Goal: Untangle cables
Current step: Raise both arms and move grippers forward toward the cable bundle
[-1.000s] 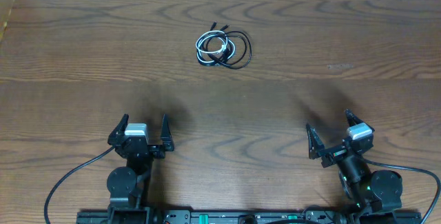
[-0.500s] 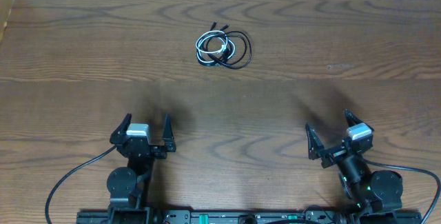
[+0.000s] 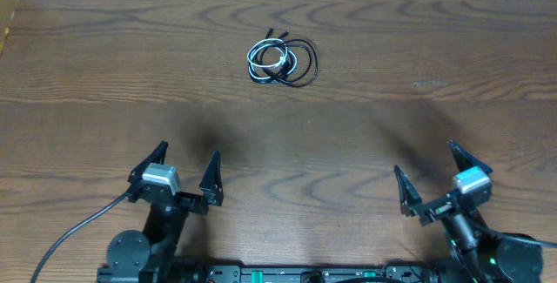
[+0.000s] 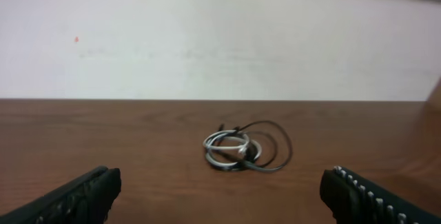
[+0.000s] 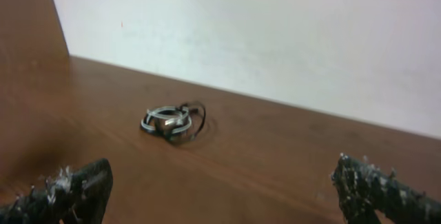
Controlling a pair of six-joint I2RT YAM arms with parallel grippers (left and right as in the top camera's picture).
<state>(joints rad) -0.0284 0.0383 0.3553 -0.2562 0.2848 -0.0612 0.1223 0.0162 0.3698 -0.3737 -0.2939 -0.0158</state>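
1. Your counter [image 3: 418, 48] is dark wood grain and fills the overhead view; in both wrist views a pale wall [image 4: 220, 38] rises behind its far edge.
2. Your left pincer [image 3: 188, 152] sits near the front edge on the left side. Its jaws are spread wide and hold nothing.
3. Your right pincer [image 3: 426, 158] sits near the front edge on the right side, angled a little. It is likewise spread wide and empty.
4. The cables [image 3: 281, 61] lie in one small coiled bundle toward the far side of the counter, a little left of the middle and well apart from both pincers. You can see them ahead in the left wrist view [image 4: 244, 148] and off to the left in the right wrist view [image 5: 172, 122].
5. In that bundle a white cord [image 3: 265, 57] is wound on the left, with black loops [image 3: 305, 65] overlapping it and spreading to the right.
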